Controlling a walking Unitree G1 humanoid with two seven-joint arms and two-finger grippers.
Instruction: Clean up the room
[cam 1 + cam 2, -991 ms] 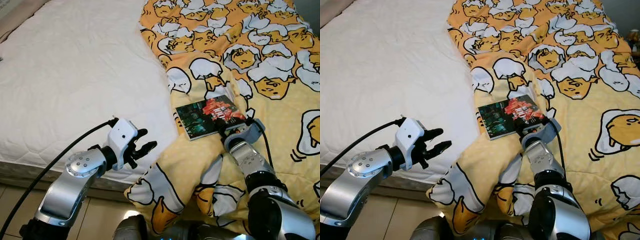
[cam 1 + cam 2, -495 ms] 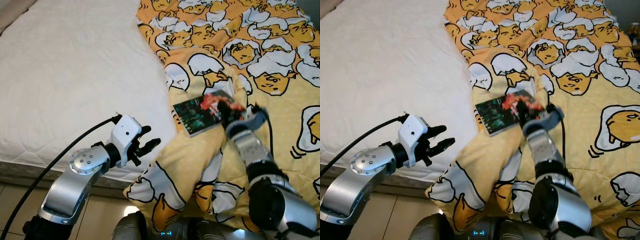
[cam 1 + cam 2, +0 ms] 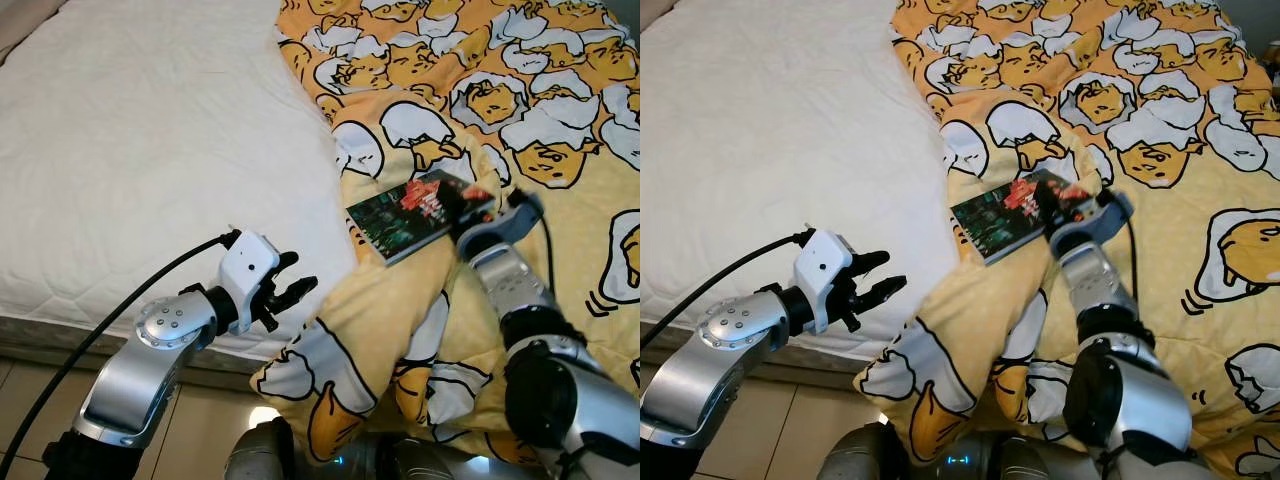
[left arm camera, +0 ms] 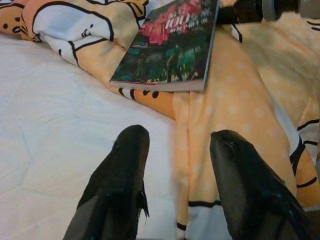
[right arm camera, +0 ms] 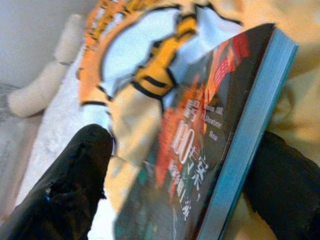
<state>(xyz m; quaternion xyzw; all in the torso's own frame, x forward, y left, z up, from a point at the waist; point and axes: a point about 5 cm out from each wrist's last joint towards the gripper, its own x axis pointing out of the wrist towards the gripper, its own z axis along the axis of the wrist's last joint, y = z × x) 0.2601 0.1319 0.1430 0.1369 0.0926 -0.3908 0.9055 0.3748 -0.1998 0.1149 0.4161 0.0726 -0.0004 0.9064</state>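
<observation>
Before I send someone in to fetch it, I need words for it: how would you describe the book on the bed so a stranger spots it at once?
Find the bed's yellow egg-cartoon duvet beside the bare white mattress. Near the duvet's edge lies a thin paperback book, with the right tool at its end. Its dark green and red cover is the one dark flat rectangle on the yellow cloth.

A bedroom in a home. A bed with a white quilted mattress cover (image 3: 140, 150) occupies the view from 9 to 12 o'clock, and a yellow blanket (image 3: 560, 120) printed with cartoon egg figures is spread over it from 12 to 5 o'clock. Pale floor tiles (image 3: 25, 420) show beside the bed at 7 o'clock, and a cream padded part of the bed shows at its far side.
</observation>
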